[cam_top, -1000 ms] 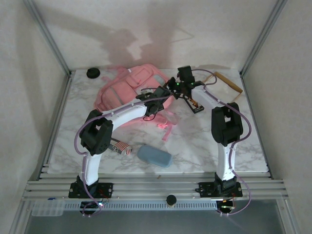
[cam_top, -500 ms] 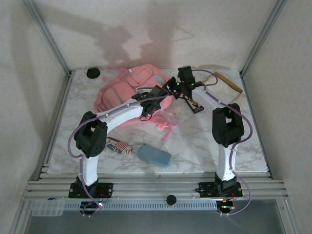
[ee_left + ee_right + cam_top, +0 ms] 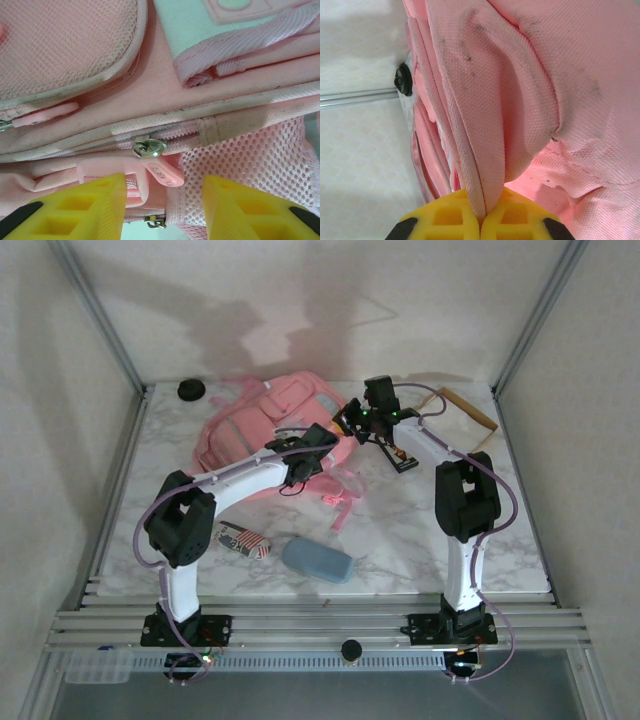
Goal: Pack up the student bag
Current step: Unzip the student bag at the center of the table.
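1 student bag (image 3: 262, 425), pink with pale panels, lying flat on the marble table (image 3: 400, 530).
Left end effector (image 3: 162, 200): over the bag's front, fingers spread, a pink zip pull (image 3: 161, 172) in the gap between them, not gripped.
Right end effector (image 3: 481, 215): at the bag's right edge, fingers pressed together, pinching a fold of its pink fabric.
Blue-grey oval case (image 3: 317, 560): near side of the bag, apart.
Black round object (image 3: 191, 390): far left of the bag.

Over 1 second the left arm (image 3: 240, 477) has swung its elbow outward to the left. The left pincer (image 3: 312, 445) has slid slightly leftward over the student bag (image 3: 250, 425), perhaps narrowing a little.
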